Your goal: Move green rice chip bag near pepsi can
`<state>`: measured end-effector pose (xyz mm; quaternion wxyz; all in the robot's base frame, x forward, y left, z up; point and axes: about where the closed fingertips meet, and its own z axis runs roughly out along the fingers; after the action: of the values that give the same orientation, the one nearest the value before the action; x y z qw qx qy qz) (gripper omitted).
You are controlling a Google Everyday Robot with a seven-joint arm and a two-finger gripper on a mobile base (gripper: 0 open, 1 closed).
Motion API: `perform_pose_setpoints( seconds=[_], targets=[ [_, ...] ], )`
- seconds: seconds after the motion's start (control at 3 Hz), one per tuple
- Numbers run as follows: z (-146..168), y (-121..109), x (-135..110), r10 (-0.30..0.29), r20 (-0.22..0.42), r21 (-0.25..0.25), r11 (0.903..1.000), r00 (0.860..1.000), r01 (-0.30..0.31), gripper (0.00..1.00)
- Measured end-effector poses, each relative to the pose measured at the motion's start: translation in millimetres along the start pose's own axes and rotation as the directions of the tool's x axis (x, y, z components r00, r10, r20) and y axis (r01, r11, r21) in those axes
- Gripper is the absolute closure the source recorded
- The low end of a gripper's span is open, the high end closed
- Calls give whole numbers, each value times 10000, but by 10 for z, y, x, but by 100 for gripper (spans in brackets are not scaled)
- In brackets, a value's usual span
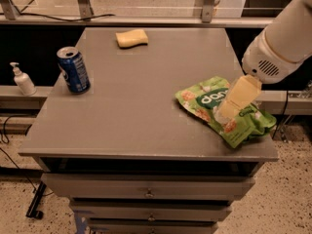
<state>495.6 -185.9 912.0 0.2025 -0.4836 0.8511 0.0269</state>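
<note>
Pepsi can (73, 69) upright near left edge of table (141, 116). Sponge (131, 38) at far edge. Green chip bag (202, 99) flat at front right corner, well apart from can. Gripper (228, 110) low over bag's middle; contact and grip cannot be told.

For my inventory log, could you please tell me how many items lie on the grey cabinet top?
3: pepsi can at left, yellow sponge at the far edge, green rice chip bag front right, beneath the pincer. None seems hidden.
</note>
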Motion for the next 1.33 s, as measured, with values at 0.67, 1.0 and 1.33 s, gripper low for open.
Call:
perform_pose_setpoints(
  seconds=[0.67,1.0,1.33],
  targets=[
    [605,-9,251,1380,-465,-618,9881,9893,-1407,18],
    [700,13,276,1519,-434,-792,9847,9874,-1549,41],
    [583,41,20,1088,34,-1063,9885,9941,-1078,64]
  ],
)
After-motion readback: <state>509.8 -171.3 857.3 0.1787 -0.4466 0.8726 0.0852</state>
